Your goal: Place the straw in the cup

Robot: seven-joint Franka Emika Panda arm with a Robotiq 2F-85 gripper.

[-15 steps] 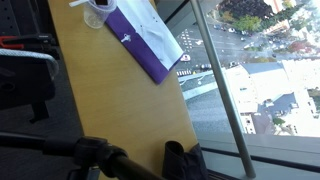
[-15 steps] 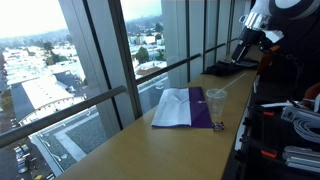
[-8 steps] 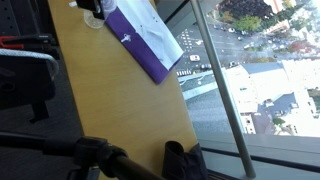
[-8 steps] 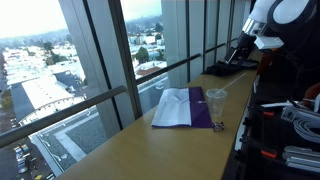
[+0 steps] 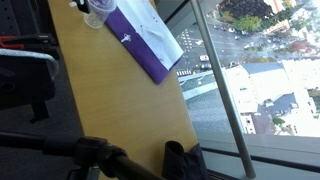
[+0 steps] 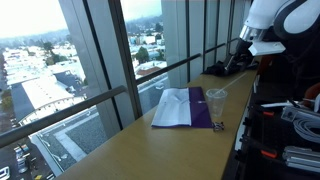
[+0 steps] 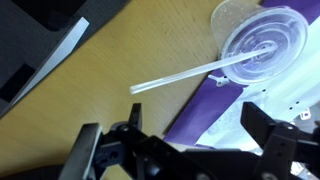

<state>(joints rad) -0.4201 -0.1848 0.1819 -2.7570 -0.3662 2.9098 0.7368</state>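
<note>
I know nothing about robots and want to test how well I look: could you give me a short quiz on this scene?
1. True or false: the end effector grips the straw.
2. The cup stands beside: A a folder, B a plate, C a kettle?
3. What colour is the straw?
Key: 1 false, it is open and empty; 2 A; 3 white.
</note>
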